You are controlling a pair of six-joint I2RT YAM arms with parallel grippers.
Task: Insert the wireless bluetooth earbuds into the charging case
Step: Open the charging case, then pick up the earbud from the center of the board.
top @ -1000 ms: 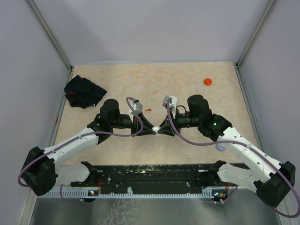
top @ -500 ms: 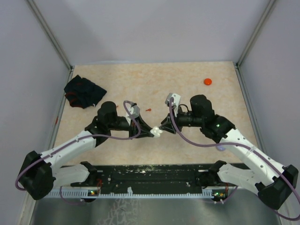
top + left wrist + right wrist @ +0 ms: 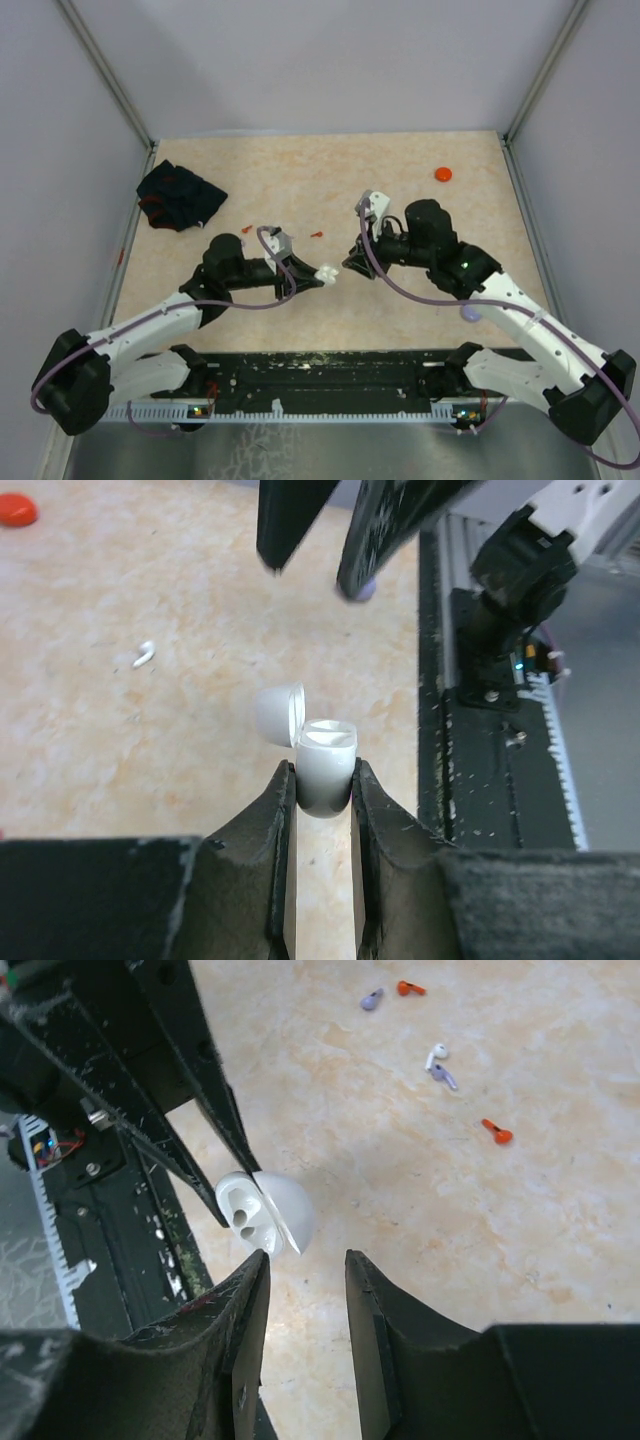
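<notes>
My left gripper (image 3: 322, 775) is shut on the body of a white charging case (image 3: 326, 764), held above the table with its lid (image 3: 280, 712) flipped open. In the top view the case (image 3: 326, 272) sits at the left gripper's (image 3: 320, 276) tip. My right gripper (image 3: 350, 267) is open and empty just right of the case. The right wrist view shows the case's (image 3: 262, 1210) two empty sockets just beyond the right gripper (image 3: 305, 1260). Earbuds lie on the table: red ones (image 3: 496, 1132) (image 3: 408, 988), purple ones (image 3: 371, 1001) (image 3: 444, 1077) and a white one (image 3: 436, 1054).
A black cloth (image 3: 180, 196) lies at the far left. A red disc (image 3: 443, 174) lies at the far right. Tiny red bits (image 3: 316, 234) (image 3: 246, 229) lie beyond the grippers. A black rail (image 3: 330, 375) runs along the near edge.
Both grippers met at the case a second ago. The right gripper has let go and drawn back to the right. The left gripper has pulled back left with the case, now open.
</notes>
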